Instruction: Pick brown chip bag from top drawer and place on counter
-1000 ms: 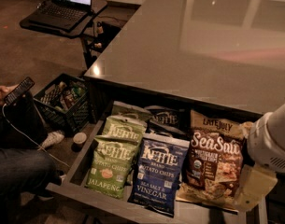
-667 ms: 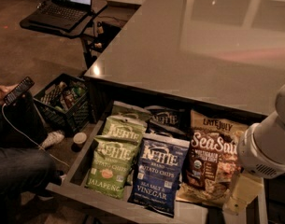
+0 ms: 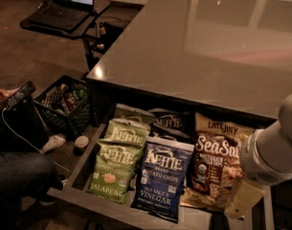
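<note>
The gripper hangs low at the near right corner of the drawer, just right of the brown chip bag. I cannot tell whether it is open or shut. Descending here, it could strike the drawer rim, or merely pin the bag's crinkly edge. A lift might also drag the blue bag alongside. Open room lies above and far, over the wide worktop.
</note>
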`<state>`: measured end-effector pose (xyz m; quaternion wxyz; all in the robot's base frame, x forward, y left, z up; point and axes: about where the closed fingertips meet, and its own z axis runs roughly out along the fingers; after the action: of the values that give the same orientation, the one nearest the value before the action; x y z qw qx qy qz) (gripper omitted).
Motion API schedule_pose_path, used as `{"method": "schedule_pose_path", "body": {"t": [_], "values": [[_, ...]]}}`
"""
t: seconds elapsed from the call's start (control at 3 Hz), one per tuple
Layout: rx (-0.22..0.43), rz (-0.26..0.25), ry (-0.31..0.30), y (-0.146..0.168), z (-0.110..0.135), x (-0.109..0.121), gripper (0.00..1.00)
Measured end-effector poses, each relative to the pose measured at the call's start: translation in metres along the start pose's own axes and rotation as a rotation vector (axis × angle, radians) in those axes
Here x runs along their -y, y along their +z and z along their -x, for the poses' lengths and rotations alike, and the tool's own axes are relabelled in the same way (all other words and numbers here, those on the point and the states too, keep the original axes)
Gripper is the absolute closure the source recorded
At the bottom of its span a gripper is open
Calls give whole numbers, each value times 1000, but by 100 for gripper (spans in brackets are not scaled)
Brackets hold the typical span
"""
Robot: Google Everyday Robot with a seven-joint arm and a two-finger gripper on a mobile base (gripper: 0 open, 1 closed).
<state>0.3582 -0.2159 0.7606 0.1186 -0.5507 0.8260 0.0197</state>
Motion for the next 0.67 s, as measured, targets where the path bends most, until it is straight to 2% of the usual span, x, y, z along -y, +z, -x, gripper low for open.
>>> {"method": "schedule_pose_path", "body": {"t": [0.67], "values": [[40, -115, -1, 31, 11, 29, 0]]}}
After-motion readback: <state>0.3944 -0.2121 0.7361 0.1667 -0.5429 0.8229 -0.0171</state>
